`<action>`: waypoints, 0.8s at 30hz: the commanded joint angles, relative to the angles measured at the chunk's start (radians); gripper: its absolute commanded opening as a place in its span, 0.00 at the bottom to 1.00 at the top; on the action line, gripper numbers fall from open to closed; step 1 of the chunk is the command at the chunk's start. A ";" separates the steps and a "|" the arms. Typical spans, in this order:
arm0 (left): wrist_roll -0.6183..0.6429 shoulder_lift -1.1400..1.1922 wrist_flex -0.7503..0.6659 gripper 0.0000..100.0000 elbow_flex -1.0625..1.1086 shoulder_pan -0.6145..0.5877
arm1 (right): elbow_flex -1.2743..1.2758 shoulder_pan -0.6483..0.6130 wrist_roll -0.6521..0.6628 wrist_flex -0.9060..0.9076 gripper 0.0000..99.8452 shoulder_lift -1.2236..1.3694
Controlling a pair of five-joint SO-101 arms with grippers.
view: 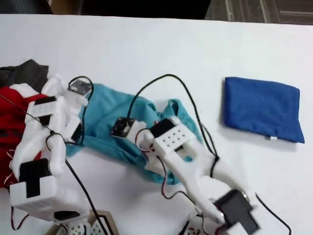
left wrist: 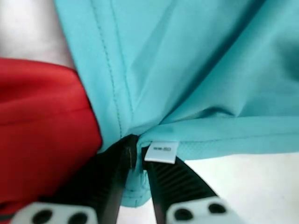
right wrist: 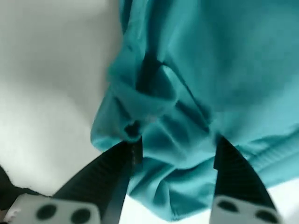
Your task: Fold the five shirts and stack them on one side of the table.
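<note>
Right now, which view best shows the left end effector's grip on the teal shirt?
Left wrist view: the left end effector is shut on the teal shirt hem, by a white tag. High view: the arm covers that pinch. Right wrist view: the right end effector open around another bunch.

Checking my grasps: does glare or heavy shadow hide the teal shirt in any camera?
High view: even light, no glare on the table, teal shirt plainly lit. Left wrist view: dark shadow only in the fold at the left pincer. Right wrist view: dark creases in the bunched cloth at the right pincer.
</note>
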 commanded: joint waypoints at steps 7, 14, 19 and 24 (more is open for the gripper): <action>0.012 -0.003 -0.014 0.03 -0.002 -0.002 | -0.069 -0.008 0.006 -0.027 0.06 0.065; 0.011 -0.003 -0.014 0.03 -0.004 -0.002 | -0.287 0.079 0.006 0.120 0.02 0.065; 0.009 -0.003 -0.014 0.03 -0.004 -0.002 | -0.459 0.185 0.014 0.200 0.02 0.073; 0.011 -0.003 -0.014 0.03 -0.008 -0.002 | -0.494 0.289 0.014 0.099 0.02 0.111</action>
